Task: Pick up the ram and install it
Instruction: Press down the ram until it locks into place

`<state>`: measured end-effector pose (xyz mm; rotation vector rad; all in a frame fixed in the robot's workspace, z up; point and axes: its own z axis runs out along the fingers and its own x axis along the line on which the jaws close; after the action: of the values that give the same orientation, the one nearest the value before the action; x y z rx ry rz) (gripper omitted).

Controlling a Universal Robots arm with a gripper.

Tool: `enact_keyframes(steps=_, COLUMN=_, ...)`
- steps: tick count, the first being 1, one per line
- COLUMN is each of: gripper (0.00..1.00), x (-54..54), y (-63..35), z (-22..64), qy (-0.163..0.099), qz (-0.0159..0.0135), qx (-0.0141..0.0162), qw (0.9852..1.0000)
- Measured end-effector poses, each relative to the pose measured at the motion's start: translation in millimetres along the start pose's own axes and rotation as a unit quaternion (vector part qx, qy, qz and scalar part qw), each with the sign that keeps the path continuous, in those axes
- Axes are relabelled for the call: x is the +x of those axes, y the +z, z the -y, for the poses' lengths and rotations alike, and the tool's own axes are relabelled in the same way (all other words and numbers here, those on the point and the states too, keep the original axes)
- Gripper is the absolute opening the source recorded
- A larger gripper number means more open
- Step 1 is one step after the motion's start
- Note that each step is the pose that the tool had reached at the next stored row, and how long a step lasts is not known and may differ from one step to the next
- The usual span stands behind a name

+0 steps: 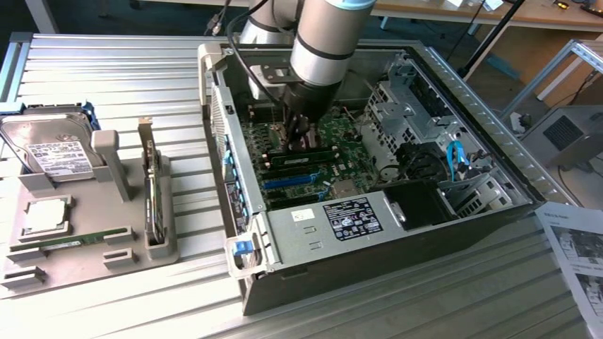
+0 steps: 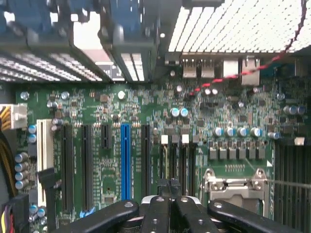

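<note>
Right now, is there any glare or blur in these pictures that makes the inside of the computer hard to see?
In the wrist view, the perforated metal panel glares white, while the motherboard below is evenly lit and its slots read clearly; the gripper close to the lens looks dark and soft. In the exterior view, the arm shades the board beneath, and the ribbed table shines pale.

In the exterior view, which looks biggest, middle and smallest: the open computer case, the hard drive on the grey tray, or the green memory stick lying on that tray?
Largest to smallest:
1. Open black and silver computer case
2. Silver hard drive with white label
3. Thin green memory stick
The differences are plain, so camera nearness does not confuse the order.
</note>
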<state>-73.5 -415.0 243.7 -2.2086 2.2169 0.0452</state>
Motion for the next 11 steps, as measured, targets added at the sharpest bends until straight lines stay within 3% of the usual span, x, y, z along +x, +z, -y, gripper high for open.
enact_keyframes(steps=11, gripper=0.11, x=0.1, y=0.2, z=-14.7, qy=0.0, qz=0.0, qx=0.0, qw=1.0)
